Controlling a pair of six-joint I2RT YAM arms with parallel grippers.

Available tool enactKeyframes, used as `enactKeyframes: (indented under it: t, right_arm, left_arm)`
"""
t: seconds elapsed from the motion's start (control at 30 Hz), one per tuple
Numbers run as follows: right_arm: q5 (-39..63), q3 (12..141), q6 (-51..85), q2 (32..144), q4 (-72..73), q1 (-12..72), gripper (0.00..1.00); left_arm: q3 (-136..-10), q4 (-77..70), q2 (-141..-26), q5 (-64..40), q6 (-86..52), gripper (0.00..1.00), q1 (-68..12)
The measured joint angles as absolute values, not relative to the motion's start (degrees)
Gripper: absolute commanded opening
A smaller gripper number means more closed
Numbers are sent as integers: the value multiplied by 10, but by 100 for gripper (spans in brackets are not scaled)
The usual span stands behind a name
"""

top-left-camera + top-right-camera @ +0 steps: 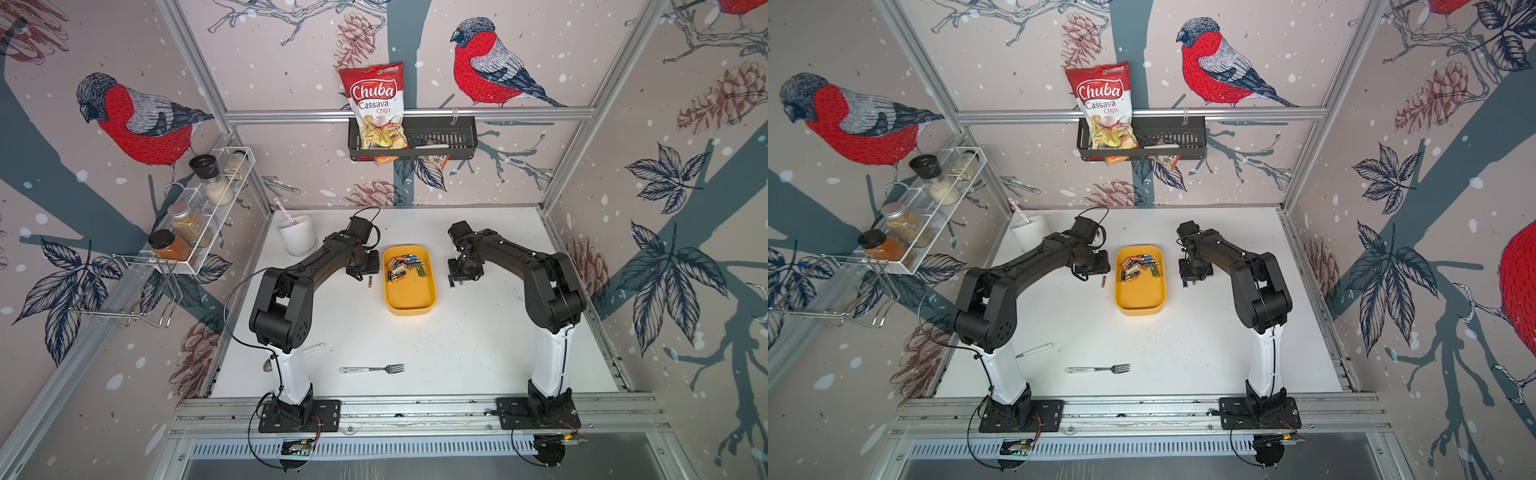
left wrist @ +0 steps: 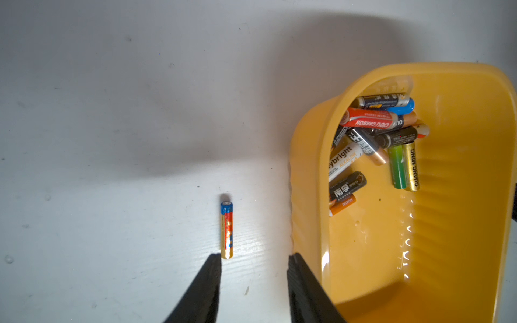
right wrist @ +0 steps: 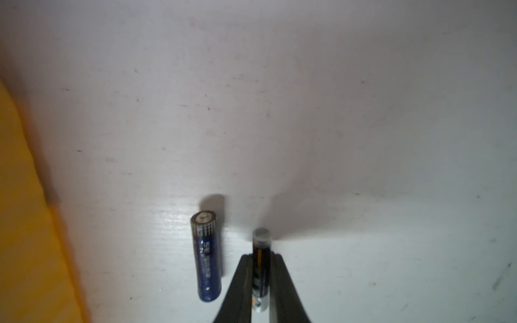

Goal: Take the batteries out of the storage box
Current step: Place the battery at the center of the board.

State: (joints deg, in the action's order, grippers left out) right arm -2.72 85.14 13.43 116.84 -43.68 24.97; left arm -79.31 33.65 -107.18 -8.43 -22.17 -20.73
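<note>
Right pincer (image 3: 261,256) pinches a black battery (image 3: 261,242) lengthwise, flat end pointing outward; left pincer (image 2: 254,256) spread.

You're looking at a yellow box (image 1: 409,299) on a white table (image 1: 457,353). The batteries (image 1: 405,266) heaped in it are red, blue, green, gold, black, orange and copper, some with white lettering. To 1 side of the box you have a slim battery (image 2: 227,230) banded blue, red and gold. To the other you have a blue battery (image 3: 206,257) with a dark, silver-specked top and a black battery (image 3: 261,251) with an orange stripe and a white end. The walls (image 1: 291,174) are pale pink, patterned with red-breasted grey birds, brown pine cones, navy leaves and white dots. The chip bag (image 1: 372,95) is red and white
</note>
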Motion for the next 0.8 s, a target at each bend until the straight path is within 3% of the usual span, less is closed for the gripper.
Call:
enactKeyframes:
  t: [0.8]
  right_arm:
    - [-25, 842, 134, 1178, -425, 250, 22]
  left_arm:
    - [-790, 336, -1072, -83, -222, 44, -207]
